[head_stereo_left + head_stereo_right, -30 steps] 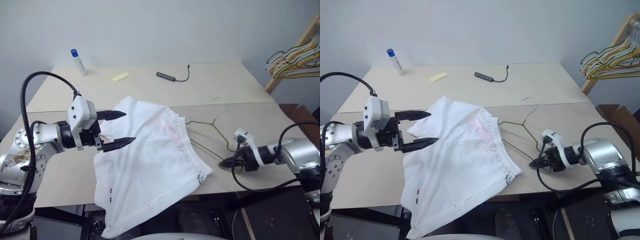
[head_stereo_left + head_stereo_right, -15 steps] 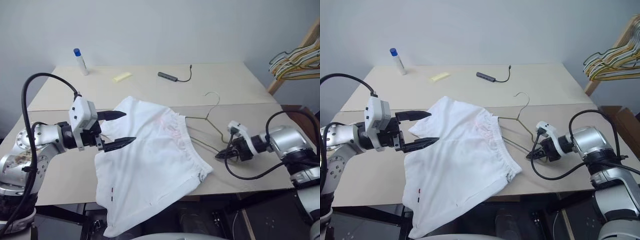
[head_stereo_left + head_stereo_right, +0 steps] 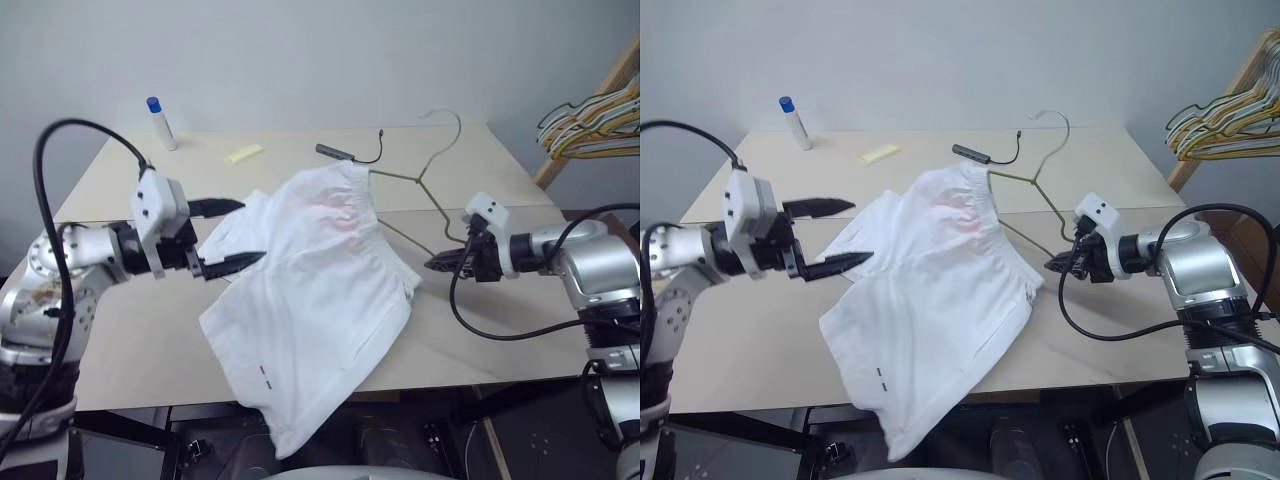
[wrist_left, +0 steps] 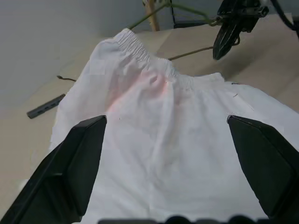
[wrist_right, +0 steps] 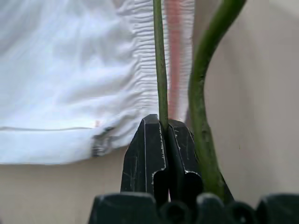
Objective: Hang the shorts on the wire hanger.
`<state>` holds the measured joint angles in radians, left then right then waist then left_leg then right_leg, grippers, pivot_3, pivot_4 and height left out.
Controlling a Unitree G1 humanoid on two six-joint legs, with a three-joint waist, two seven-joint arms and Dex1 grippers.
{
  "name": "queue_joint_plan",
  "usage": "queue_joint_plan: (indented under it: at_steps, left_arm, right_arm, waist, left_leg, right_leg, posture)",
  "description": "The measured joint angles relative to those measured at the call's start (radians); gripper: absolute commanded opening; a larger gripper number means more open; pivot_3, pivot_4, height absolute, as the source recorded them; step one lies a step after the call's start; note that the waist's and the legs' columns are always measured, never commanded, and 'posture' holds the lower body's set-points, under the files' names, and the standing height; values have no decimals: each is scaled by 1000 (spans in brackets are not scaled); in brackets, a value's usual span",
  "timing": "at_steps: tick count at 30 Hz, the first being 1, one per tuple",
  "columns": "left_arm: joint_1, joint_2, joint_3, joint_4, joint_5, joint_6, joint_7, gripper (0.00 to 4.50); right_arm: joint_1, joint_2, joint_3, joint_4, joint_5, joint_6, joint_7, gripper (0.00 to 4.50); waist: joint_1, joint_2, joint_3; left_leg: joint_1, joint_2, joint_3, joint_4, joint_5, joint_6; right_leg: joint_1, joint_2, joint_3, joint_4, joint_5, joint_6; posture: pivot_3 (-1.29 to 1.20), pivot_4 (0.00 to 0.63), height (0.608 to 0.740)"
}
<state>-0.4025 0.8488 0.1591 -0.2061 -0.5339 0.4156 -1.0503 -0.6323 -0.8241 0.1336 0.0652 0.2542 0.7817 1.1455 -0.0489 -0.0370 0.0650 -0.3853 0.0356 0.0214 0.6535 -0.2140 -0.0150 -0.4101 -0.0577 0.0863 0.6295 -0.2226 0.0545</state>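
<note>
Shorts (image 3: 320, 280) of white soft cloth, gathered at the elastic waistband, draped over the beige tabletop (image 3: 470, 160), one leg hanging past the near edge, with a tiny red-and-dark mark near that hem. Waistband end lifted off the surface, threaded on the thin olive-gold wire hanger (image 3: 420, 180), curved hook up in the air above the far half of the tabletop. Lower wire of the hanger pinched between the black fingers of the right gripper (image 3: 437, 263), pressed tight together on the wire, just beside the waistband's corner. Left gripper (image 3: 235, 235) level at the opposite side of the cloth, fingers (image 4: 79, 163) spread wide, holding nothing, the shorts lying between and beyond the tips, upper finger above the fabric edge, lower tip close against it; contact not clear. Farther back: white tube with blue cap (image 3: 158, 123), upright; yellow slip (image 3: 242, 153); dark adapter with cable (image 3: 345, 152). Bunched coloured hangers (image 3: 590, 115) on a wooden rack at the right.
</note>
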Motion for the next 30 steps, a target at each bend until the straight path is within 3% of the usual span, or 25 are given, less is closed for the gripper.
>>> queue_joint_plan:
  at_steps: [4, 10, 16, 23, 30]
  left_arm:
    - [-136, 15, -9, 132, 42, -66, -46, 4485]
    - [-281, 14, -115, 224, 68, -163, -239, 4485]
    - [-391, -1, -223, 352, 157, -250, -372, 4485]
    - [-408, -8, -346, 479, 304, -359, -467, 4485]
    - [-375, -63, -373, 545, 388, -421, -423, 2435]
  right_arm:
    - [20, -4, 6, -199, -15, -35, -53, 0]
    - [25, -5, 93, -388, -41, 2, -106, 0]
    - [6, -37, 193, -429, -85, 12, -101, 0]
    - [-30, -38, 236, -429, -104, 12, -87, 0]
    - [-30, -38, 244, -429, -114, 12, -78, 0]
  waist:
    - [-9, 0, 0]
    - [-28, 0, -1]
    - [-56, 0, -1]
    - [-99, 1, -1]
    - [-119, 1, -1]
  left_leg:
    - [-5, 0, 0, 0, 0, 0]
    - [-13, 0, 0, 2, 0, 0]
    - [-14, 0, 0, 7, 0, 0]
    - [-15, 0, -1, 7, 0, 1]
    - [-15, 0, -1, 7, 0, 1]
  right_leg:
    - [-5, 0, 0, 0, 0, 0]
    - [-13, 0, 0, 1, 1, 0]
    - [-12, 0, 0, 1, 2, 2]
    - [-13, 0, 0, 2, 2, 2]
    - [-13, -1, 0, 3, 2, 3]
  posture:
    - [-78, 0, 740]
    - [-104, 0, 740]
    - [-120, 0, 740]
    - [-138, 0, 740]
    - [-143, 0, 740]
